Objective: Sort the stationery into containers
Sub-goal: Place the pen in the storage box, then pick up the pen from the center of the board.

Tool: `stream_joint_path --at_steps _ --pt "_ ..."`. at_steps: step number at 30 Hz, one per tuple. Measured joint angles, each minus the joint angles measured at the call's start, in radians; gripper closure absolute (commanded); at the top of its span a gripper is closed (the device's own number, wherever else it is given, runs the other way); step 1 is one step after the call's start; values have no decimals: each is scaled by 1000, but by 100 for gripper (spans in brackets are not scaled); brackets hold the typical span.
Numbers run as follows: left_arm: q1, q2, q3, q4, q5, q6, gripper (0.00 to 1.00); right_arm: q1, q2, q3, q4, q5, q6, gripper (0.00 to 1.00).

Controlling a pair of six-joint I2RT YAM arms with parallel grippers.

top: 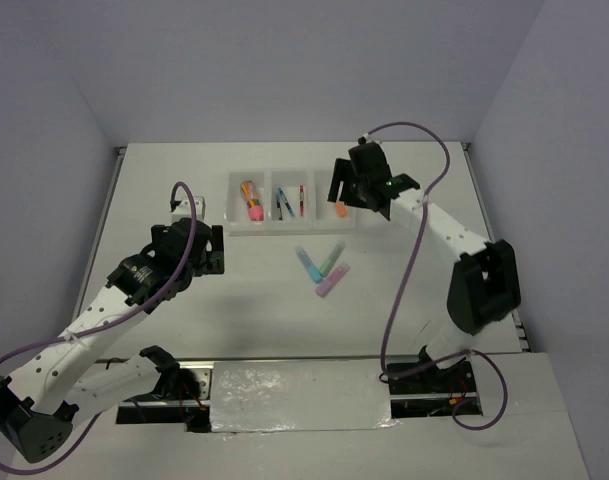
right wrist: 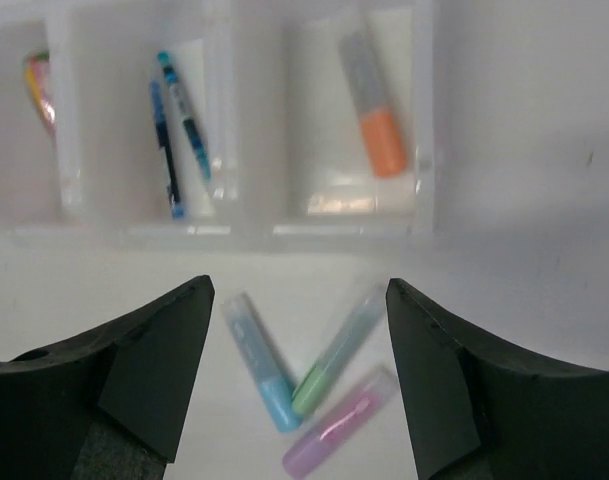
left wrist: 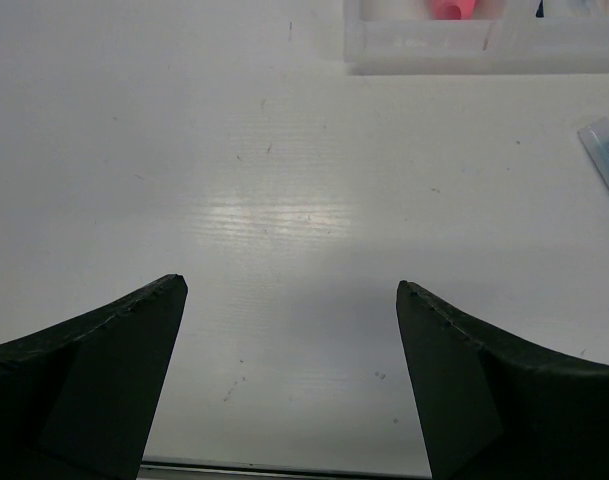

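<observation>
Directly over the tray's right end, the right gripper [right wrist: 296,290] hangs with its jaws spread wide and nothing between them. Its wrist camera looks down past the fingers onto the tray [right wrist: 224,230]. An orange marker [right wrist: 374,105] lies in the right compartment, and two blue pens [right wrist: 174,140] lie in the middle one. Only a sliver of the pink-orange-yellow piece [right wrist: 39,85] shows in the left compartment, at the picture's edge.

Just on the near side of the tray, three markers lie on the table. A blue marker [right wrist: 262,375] and a teal marker [right wrist: 339,355] meet in a V, and a purple marker [right wrist: 339,432] lies beside the teal one.

The top view adds a red pen [top: 302,200] beside the blue pens in the middle compartment, which the wrist view does not show. It also shows the whole pink-orange-yellow piece in the left compartment.

The left gripper [left wrist: 290,284] is likewise wide open and empty. It sits over bare table on the near side of the tray's left end, well apart from the loose markers. Its camera catches only the tray's front wall, a pink tip inside it, and a pale blue strip [left wrist: 606,160] at the right edge, too cropped to name.

The table [top: 264,310] is white and matte, with faint specks and a soft glare. Plain pale lavender walls [top: 284,70] close it in on three sides, and purple cables [top: 414,250] loop from both arms.
</observation>
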Motion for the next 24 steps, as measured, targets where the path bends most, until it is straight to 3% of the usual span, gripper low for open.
stream_joint_path --at_steps 3,6,17,24 --pt "10 0 0 0 2 0 1 95 -168 -179 37 101 71 24" --pt "12 0 0 0 3 0 1 173 -221 -277 48 166 155 27" --pt "12 -3 -1 0 6 0 1 240 64 -279 30 270 338 29" --pt "12 -5 -3 1 15 0 1 240 128 -260 36 280 377 40"
